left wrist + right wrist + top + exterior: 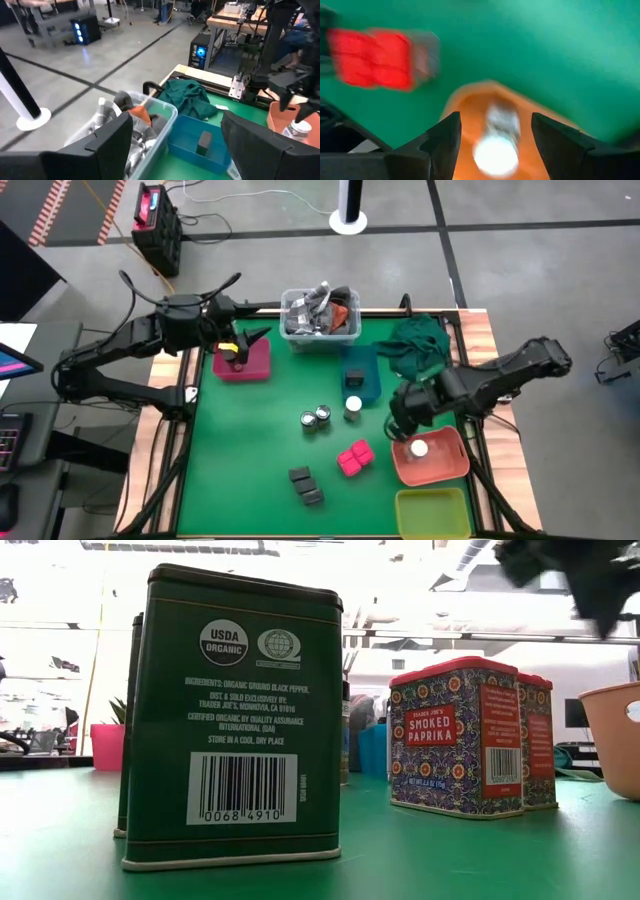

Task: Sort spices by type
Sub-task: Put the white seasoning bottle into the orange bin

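We judge the sorting barely begun. One white-capped jar [419,448] lies in the orange tray [452,466] at the lower right of the high view, and one dark box [355,377] sits in the blue tray [369,363]. Still loose on the green counter [250,470] are two dark jars [316,418], another white-capped jar [353,408], the red tins [353,457] and three green tins [306,486].

The right end effector [404,427] hovers just above the orange tray's upper left edge, fingers spread and empty, the jar directly below. The left end effector [238,348] is over the pink tray [256,367], open, holding nothing.
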### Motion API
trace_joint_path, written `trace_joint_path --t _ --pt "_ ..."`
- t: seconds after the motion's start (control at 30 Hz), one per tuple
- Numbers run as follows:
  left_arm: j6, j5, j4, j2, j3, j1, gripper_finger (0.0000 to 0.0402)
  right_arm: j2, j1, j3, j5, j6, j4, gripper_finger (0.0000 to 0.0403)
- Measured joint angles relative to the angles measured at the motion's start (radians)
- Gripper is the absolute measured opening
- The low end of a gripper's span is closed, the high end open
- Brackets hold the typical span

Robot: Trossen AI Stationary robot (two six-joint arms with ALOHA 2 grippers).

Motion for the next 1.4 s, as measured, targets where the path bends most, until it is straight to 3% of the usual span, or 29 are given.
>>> trace_joint_path --t 0.27,0.57,0.8,1.4 --pt "-0.074 0.048 -0.039 0.019 0.000 -0.002 0.0288 0.147 -0.244 0.060 0.005 -0.516 0.254 0.0267" --pt "-0.190 0.048 -0.138 0.014 0.000 -0.002 0.0288 0.417 -0.298 0.323 0.009 -0.872 0.132 0.0267" --pt "-0.232 0.048 -0.188 0.014 0.000 -0.004 0.0288 0.512 -0.305 0.401 0.013 -0.981 0.084 0.0267" --pt "-0.227 0.046 -0.193 0.015 0.000 -0.011 0.0288 0.518 -0.284 0.401 0.008 -1.108 0.091 0.0275"
